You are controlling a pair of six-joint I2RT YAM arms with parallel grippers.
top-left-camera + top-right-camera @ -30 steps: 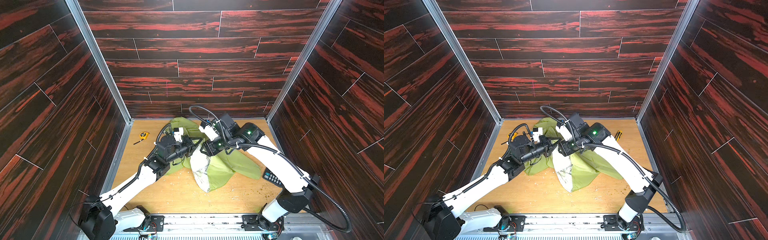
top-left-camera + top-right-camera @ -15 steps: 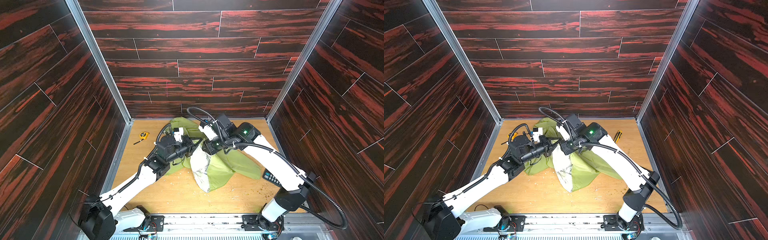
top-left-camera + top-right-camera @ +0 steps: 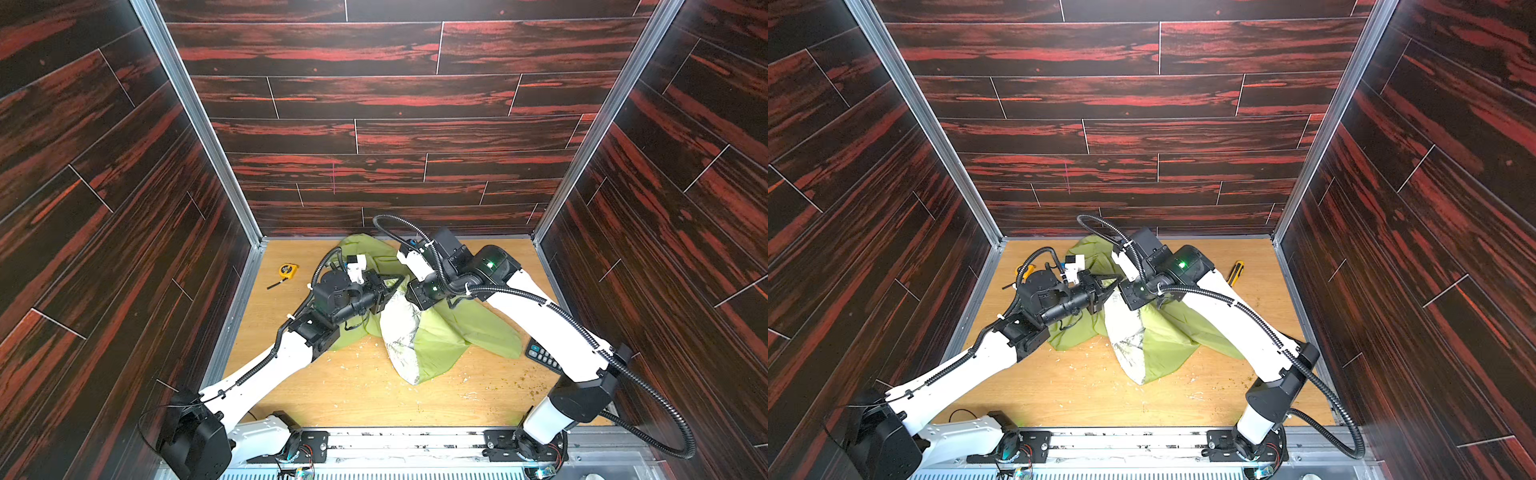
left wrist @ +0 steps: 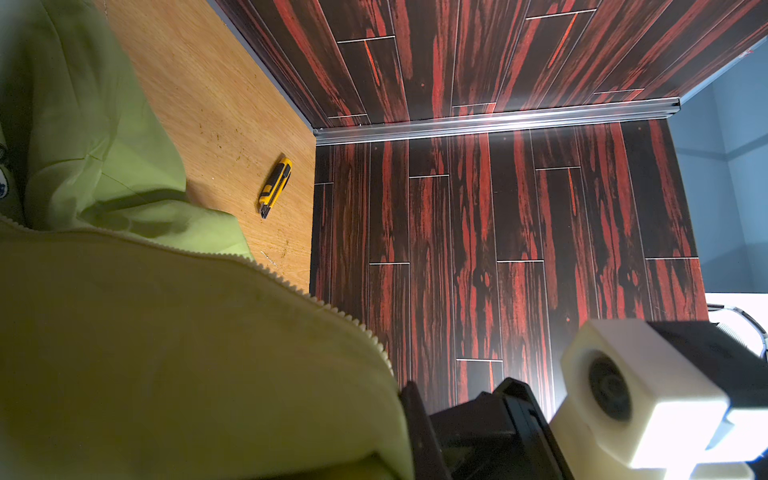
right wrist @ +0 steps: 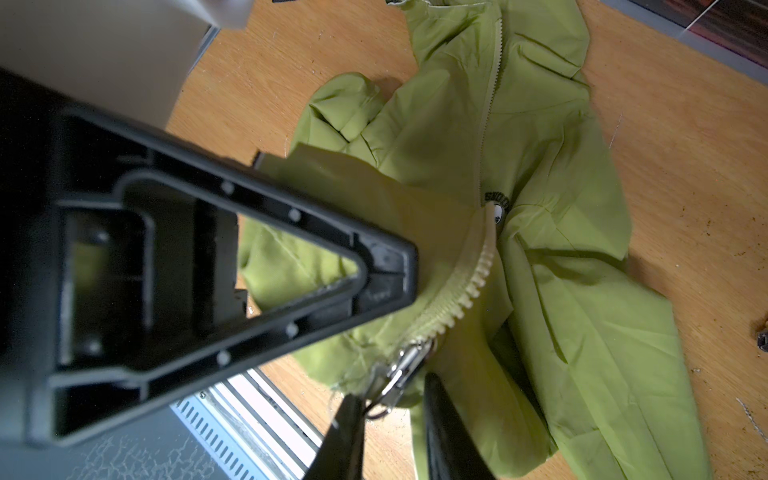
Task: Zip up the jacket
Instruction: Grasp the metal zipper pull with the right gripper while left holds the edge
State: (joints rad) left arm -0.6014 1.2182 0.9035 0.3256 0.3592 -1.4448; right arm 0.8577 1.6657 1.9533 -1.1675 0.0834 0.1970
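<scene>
Where it lies crumpled on the worktop point(image 3: 353, 395), mid-way toward the back wall, jacket point(image 3: 440, 336) shows whitish lining point(image 3: 401, 328) along one folded front. Left end effector point(image 3: 395, 286) clamped on the raised front edge, zipper teeth point(image 5: 473, 274) exposed. Right end effector point(image 5: 395, 419): fingers narrowly apart, flanking the metal zipper pull point(image 5: 401, 368). Remote point(image 3: 542, 356) just beside a green flap; tape measure point(image 3: 287, 271) well apart.

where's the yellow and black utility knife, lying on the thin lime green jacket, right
Not on it. The yellow and black utility knife lies on the wooden table, apart from the thin lime green jacket; the left wrist view shows the gap.
</scene>
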